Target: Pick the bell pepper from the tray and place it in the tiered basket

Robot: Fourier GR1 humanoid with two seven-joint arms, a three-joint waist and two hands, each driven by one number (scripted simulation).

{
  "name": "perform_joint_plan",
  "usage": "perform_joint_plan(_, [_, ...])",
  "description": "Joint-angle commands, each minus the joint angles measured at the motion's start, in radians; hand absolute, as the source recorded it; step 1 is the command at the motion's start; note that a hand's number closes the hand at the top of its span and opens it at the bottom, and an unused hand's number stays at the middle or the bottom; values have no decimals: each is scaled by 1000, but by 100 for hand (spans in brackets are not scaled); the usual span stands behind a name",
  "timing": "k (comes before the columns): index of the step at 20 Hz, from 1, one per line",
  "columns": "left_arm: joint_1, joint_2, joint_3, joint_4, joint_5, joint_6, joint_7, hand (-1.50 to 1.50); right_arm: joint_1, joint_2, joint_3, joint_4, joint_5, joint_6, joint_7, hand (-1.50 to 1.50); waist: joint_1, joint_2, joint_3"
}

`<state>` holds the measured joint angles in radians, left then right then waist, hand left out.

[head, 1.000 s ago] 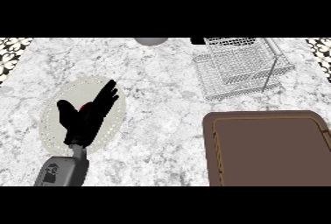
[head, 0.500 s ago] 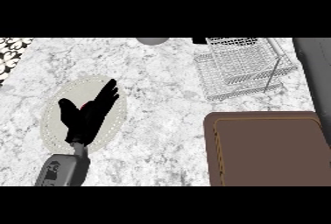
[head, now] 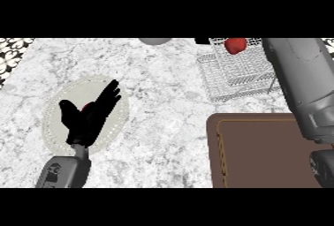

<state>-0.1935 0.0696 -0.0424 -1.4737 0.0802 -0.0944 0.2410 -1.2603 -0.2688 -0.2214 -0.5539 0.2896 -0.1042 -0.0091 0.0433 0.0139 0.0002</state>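
Tray: the brown tray [head: 261, 150] lies at the near right of the marbled surface [head: 163, 88]; its right part is covered by the right forearm [head: 303, 84] and its near edge runs out of view.
Left robot hand: the left robot hand [head: 88, 117] hovers over a pale round plate [head: 55, 110] at the near left, fingers straight and spread, pointing up and to the right, holding nothing. A small red patch shows just beside its palm; what it belongs to cannot be made out.
Right arm: the grey forearm reaches up the right side toward the far edge. Its robot hand is out of sight, so whether it is open or closed cannot be told.
Tiered basket: the wire tiered basket [head: 238, 75] stands at the far right, partly behind the forearm.
Bell pepper: the red bell pepper [head: 235, 45] sits at the basket's far end, partly cut off at the top.
Far edge: a grey round object [head: 154, 40], only its lower part visible.
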Motion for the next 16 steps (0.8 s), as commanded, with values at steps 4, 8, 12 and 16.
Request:
perform_joint_plan(4, [15, -14, -5, -51, -11, 34, 40, 0, -10, 7, -45, 34, 7, -186, -86, -150, -19, -9, 0])
perform_joint_plan(8, [35, -18, -8, -35, -9, 20, 7, 0, -42, -68, -159, 56, -76, -223, -5, -150, -26, -10, 0])
perform_joint_plan(12, [56, 22, 20, -65, 14, -9, 18, 0, 44, -268, -187, 56, -93, -80, 12, -150, -42, -14, 1])
perform_joint_plan(16, [30, -7, 12, -35, -13, 29, 9, 0, 98, -377, -192, 20, -121, 68, 52, -150, -53, -16, 0])
